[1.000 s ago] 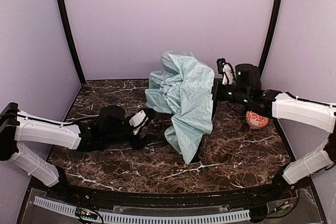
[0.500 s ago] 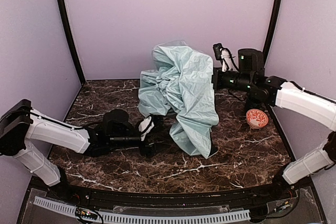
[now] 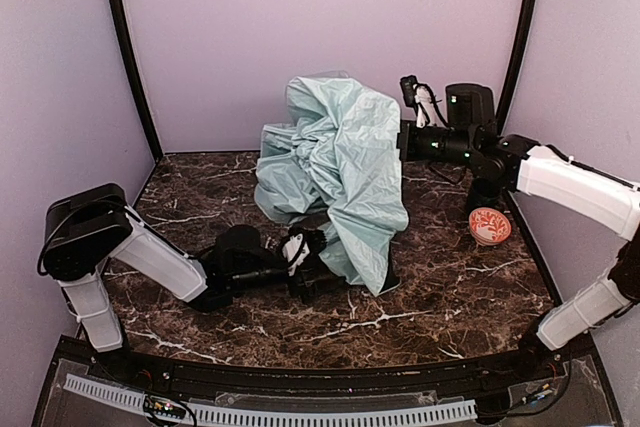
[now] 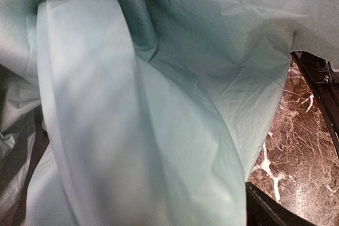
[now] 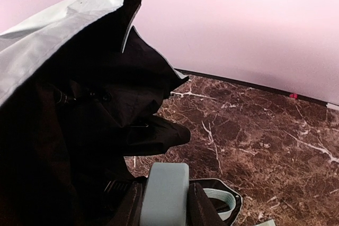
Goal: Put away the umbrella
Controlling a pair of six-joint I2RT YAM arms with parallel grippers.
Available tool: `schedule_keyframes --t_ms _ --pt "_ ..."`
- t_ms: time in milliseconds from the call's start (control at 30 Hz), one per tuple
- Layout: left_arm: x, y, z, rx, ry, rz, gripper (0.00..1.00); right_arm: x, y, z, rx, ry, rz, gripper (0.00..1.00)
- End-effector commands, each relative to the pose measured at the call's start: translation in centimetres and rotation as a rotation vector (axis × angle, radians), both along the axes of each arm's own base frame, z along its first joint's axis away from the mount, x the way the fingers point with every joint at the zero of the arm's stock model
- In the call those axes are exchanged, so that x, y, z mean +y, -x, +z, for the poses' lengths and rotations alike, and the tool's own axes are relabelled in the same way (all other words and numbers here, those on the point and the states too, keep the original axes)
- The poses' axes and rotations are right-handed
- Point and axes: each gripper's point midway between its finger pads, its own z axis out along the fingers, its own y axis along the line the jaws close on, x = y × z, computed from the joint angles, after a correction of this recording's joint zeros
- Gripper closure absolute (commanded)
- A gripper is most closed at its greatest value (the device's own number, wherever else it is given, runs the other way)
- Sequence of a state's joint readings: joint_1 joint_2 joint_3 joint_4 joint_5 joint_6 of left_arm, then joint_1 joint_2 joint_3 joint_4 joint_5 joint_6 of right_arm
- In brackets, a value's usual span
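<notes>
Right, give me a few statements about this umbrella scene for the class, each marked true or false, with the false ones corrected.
1. The umbrella has a canopy that is pale mint outside and black underneath. True.
2. The umbrella is rolled up and strapped shut. False: its canopy hangs loose and crumpled.
3. The right gripper has the mint handle between its fingers. True.
4. The orange-and-white patterned bowl sits under the canopy. False: it stands on the table at the right, apart from the umbrella.
5. The left wrist view shows mostly bare marble. False: mint fabric fills most of it.
</notes>
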State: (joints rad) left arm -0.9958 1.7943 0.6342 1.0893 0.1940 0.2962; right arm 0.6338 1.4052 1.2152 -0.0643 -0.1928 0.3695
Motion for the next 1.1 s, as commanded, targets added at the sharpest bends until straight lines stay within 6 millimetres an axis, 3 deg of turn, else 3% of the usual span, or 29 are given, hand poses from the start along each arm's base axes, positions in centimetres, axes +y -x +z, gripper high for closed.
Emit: schedule_keyframes --t_ms 0,167,267,467,567,800,1067 --pt "-0.5 0.3 4.9 -0.155 0.169 -0.028 0.07 0.5 0.4 7.8 -0.132 -0.147 0.041 0.99" --pt "-2.0 0.3 5.0 -0.132 0.198 -0.078 0.1 0.8 0.3 7.8 -0.12 -0.147 0.047 1.0" --pt "-2.9 -0.5 5.4 -0.136 0.201 -0.065 0.21 1.0 0.5 7.9 -0.118 -0.149 0.066 1.0" --pt "-4.0 -1.9 5.5 -0.182 0.186 -0.036 0.74 1.0 1.3 8.1 -0.11 -0.132 0.099 1.0" --pt "-3.9 -3.8 3.8 -0.22 0.143 0.04 0.91 1.3 2.4 8.2 -0.097 -0.116 0.145 1.0" --pt "0.1 -11.0 3.8 -0.32 0.141 0.307 1.0 0.5 5.1 5.5 -0.015 -0.016 0.171 1.0" --pt "0.6 -12.9 4.9 -0.448 0.117 0.347 1.0 0.2 8.1 0.0 0.096 0.027 0.183 1.0"
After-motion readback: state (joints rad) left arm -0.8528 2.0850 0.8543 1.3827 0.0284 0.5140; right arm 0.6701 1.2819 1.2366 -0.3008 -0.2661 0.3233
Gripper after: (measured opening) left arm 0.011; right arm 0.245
